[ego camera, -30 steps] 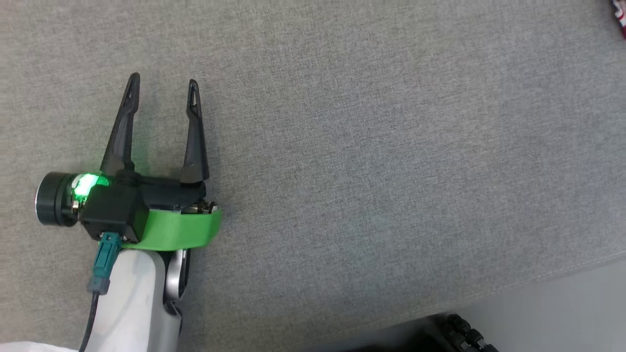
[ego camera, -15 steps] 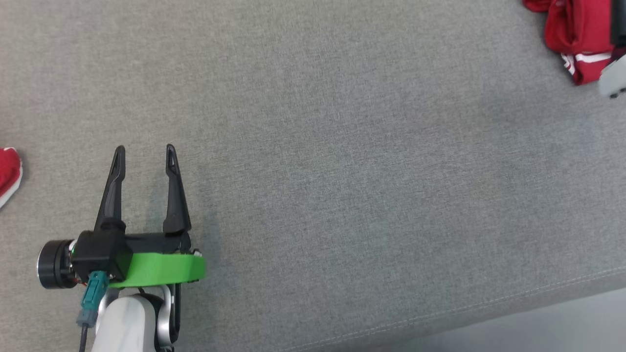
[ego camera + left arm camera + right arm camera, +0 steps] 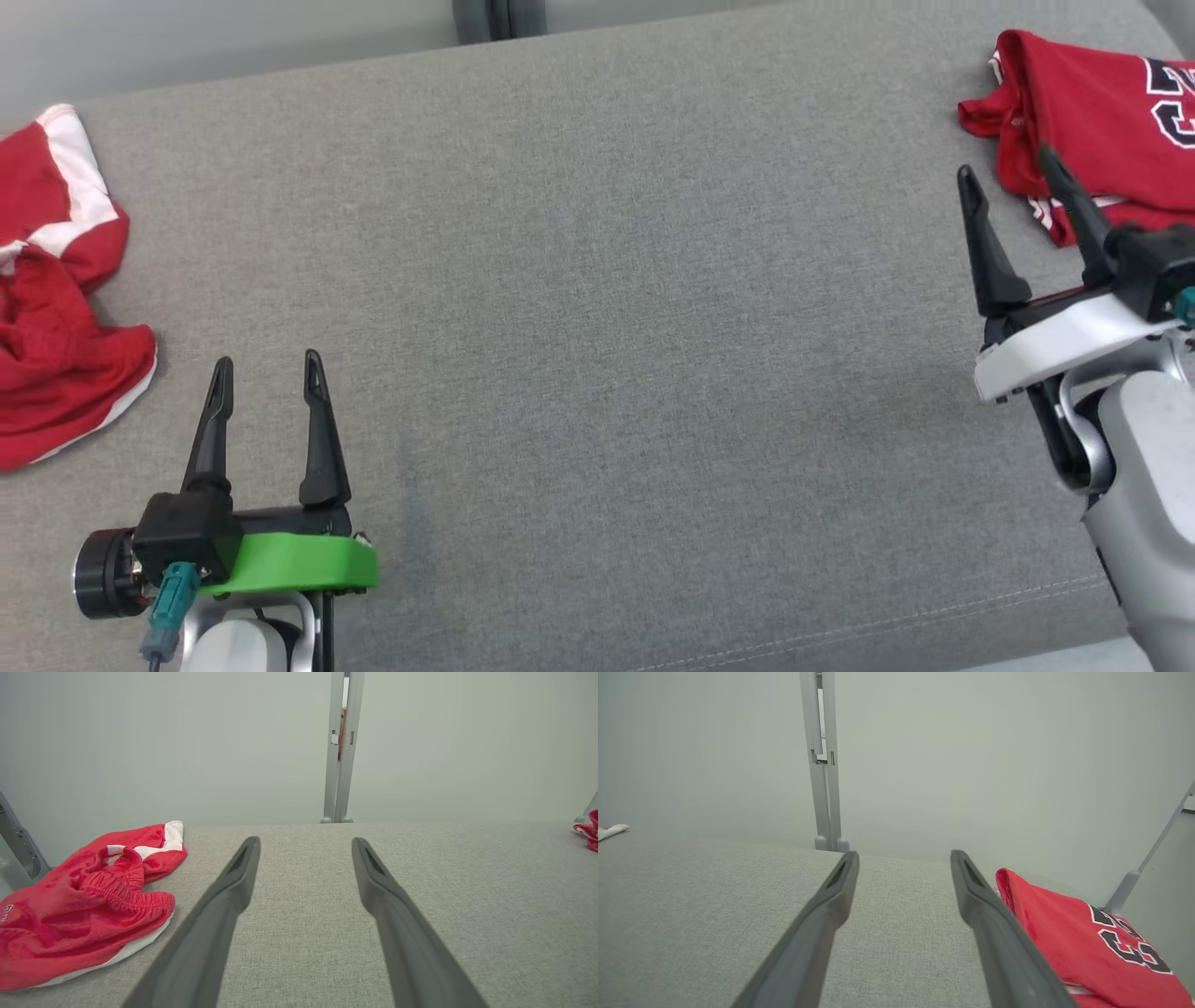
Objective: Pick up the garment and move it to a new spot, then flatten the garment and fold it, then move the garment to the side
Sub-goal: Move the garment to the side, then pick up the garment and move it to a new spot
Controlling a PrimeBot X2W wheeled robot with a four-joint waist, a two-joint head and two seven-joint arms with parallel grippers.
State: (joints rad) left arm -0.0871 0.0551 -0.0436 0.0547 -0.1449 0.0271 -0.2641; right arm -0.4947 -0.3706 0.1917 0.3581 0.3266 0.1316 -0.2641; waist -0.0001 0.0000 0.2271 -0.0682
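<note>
The grey table (image 3: 597, 280) carried a red jersey (image 3: 1092, 121) at its far right corner and crumpled red shorts (image 3: 56, 373) at its left edge. The left gripper (image 3: 266, 366) and the right gripper (image 3: 1006, 164) stood wide open and empty, the right just beside the jersey.

Red jersey (image 3: 1083, 112), red-white shorts (image 3: 56, 373), grey surface (image 3: 597, 327).

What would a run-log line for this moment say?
left gripper: open, empty | right gripper: open, empty, by red jersey | red shorts: crumpled, robot's left | grey fabric surface: holds both garments
</note>
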